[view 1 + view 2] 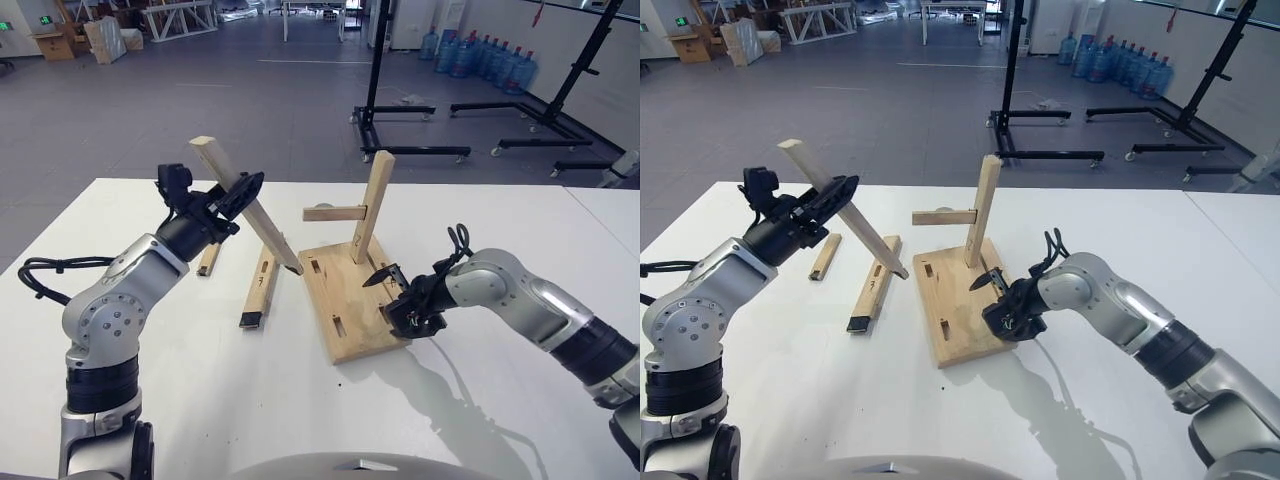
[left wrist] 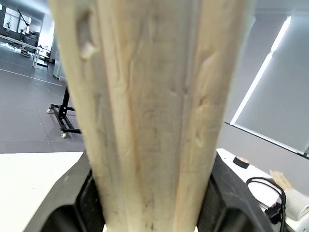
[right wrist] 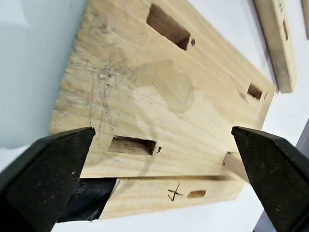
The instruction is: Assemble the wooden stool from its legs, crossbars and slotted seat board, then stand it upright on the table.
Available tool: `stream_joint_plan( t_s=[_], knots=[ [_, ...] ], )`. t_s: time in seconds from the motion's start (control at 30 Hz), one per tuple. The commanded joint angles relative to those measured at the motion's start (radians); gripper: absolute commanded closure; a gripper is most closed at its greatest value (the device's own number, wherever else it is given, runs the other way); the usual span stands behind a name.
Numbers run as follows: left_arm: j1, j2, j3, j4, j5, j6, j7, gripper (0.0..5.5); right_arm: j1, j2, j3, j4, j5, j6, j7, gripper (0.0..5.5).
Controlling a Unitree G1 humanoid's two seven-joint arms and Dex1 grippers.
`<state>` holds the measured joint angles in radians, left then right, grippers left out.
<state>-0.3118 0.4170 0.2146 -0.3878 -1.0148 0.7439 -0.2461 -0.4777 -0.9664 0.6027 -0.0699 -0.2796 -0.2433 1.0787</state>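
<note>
The slotted seat board (image 1: 340, 312) lies flat on the white table (image 1: 250, 400). One leg (image 1: 374, 200) stands upright in its far slot, with a short crossbar (image 1: 328, 212) sticking out to the left. My left gripper (image 1: 238, 196) is shut on a second leg (image 1: 265, 225), held tilted with its lower end just off the board's left edge. That leg (image 2: 149, 121) crosses the left wrist view up close. My right gripper (image 1: 395, 292) is open at the board's right edge, its fingers (image 3: 48, 164) spread on either side of the slotted surface (image 3: 145, 87).
A third leg (image 1: 260, 290) lies on the table left of the board, with a short crossbar (image 1: 208, 260) further left. A black cable (image 1: 50, 268) loops by the left arm. Wheeled black frames (image 1: 410, 150) stand on the floor beyond the table's far edge.
</note>
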Motion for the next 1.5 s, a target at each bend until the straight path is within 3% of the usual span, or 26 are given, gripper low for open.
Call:
stream_joint_plan(
  t_s=[0.03,0.2,0.5,0.8,1.03,1.37,1.5],
  knots=[
    [-0.01,0.014,-0.009,-0.004,0.013,0.034,0.013,3.49,0.083,-0.043,0.038,0.058,-0.084,-0.027,0.077,0.27],
    [-0.048,0.011,-0.002,0.041,0.013,0.035,-0.014,3.49,0.062,0.012,-0.044,0.034,0.006,0.044,0.076,0.27],
    [-0.013,-0.024,-0.11,0.06,0.226,-0.137,-0.154,3.49,-0.079,0.155,-0.336,-0.197,0.456,0.54,0.122,0.27],
    [-0.068,-0.128,-0.078,0.208,0.192,-0.245,-0.305,3.49,-0.071,0.18,-0.463,-0.169,0.558,0.664,0.051,0.27],
    [-0.047,-0.154,-0.12,0.414,0.29,-0.341,-0.458,3.49,-0.015,0.221,-0.467,-0.177,0.585,0.689,0.004,0.27],
    [0.053,-0.138,-0.071,0.174,0.257,-0.29,-0.401,3.49,0.025,0.227,-0.467,-0.193,0.599,0.688,-0.018,0.27],
    [0.095,-0.149,-0.093,0.212,0.297,-0.328,-0.424,3.49,0.025,0.232,-0.464,-0.188,0.596,0.684,-0.02,0.27]
  ],
)
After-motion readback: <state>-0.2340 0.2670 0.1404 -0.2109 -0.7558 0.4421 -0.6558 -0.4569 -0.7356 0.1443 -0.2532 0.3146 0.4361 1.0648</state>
